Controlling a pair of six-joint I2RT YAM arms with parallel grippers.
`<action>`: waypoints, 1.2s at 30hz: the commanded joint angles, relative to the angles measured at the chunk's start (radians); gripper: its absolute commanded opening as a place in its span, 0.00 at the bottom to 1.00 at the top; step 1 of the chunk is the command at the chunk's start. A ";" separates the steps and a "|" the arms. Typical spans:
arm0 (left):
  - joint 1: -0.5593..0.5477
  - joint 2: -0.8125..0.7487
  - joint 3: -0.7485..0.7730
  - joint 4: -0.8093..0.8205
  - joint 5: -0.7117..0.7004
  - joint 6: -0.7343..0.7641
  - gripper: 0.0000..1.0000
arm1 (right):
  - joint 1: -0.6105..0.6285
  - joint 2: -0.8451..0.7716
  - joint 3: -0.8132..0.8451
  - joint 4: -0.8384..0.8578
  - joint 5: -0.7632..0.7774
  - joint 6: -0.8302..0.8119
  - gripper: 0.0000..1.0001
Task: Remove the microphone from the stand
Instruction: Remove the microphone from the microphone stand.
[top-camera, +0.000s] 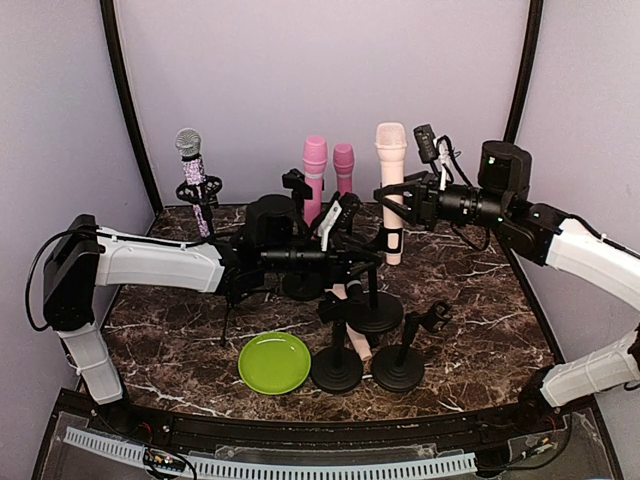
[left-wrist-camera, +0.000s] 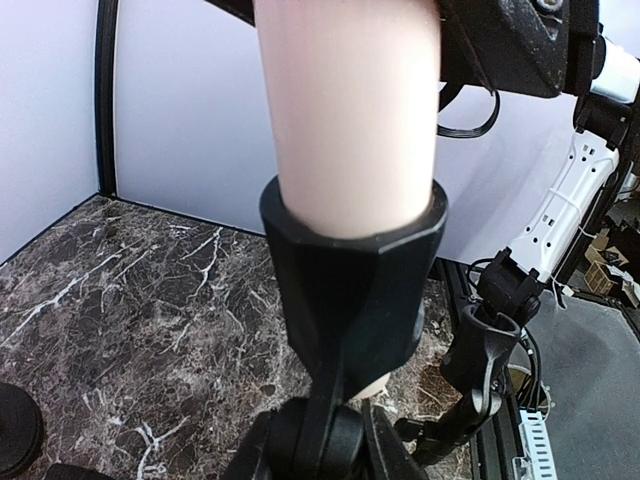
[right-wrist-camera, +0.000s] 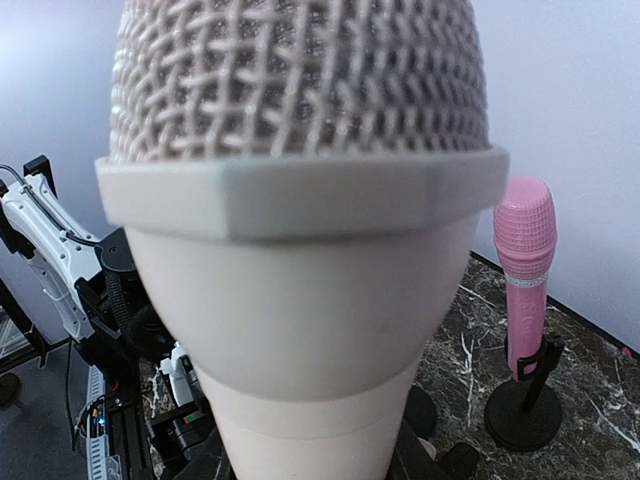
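Jaws of the left gripper (top-camera: 368, 262) stand narrow, and appear closed on the stem of the stand (left-wrist-camera: 350, 290) just under its black clip. The fingers themselves are mostly cut off at the bottom edge of the left wrist view, so the grip is judged and not plainly seen.

Rising from that clip is the cream microphone (top-camera: 390, 145), set right of centre toward the back edge of the table (top-camera: 180, 340). Its long axis is close to vertical: mesh head up, tail end down through the clip, which rings the lower body.

Jaws of the right gripper (top-camera: 398, 195) are partly closed around the upper body of the microphone, just below the head. This arm reaches in level from the right edge.

Relation governing the coming move: the microphone lies directly above the left jaws and between the right ones, so the right arm is the nearer to its free end. Withdrawal would likely run upward along the vertical axis while the left gripper steadies the stand; a sideways pull risks tipping the stand toward the neighbouring pink microphones (top-camera: 315, 160) at its left.
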 joint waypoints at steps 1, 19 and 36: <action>0.001 -0.030 -0.003 0.022 -0.006 0.024 0.00 | 0.001 -0.050 0.012 0.155 -0.049 0.059 0.00; 0.000 -0.008 0.019 0.024 -0.004 0.026 0.00 | 0.001 -0.005 0.076 0.003 0.256 0.130 0.00; -0.002 -0.002 0.025 0.021 -0.004 0.029 0.00 | 0.001 0.001 0.090 -0.027 0.336 0.145 0.00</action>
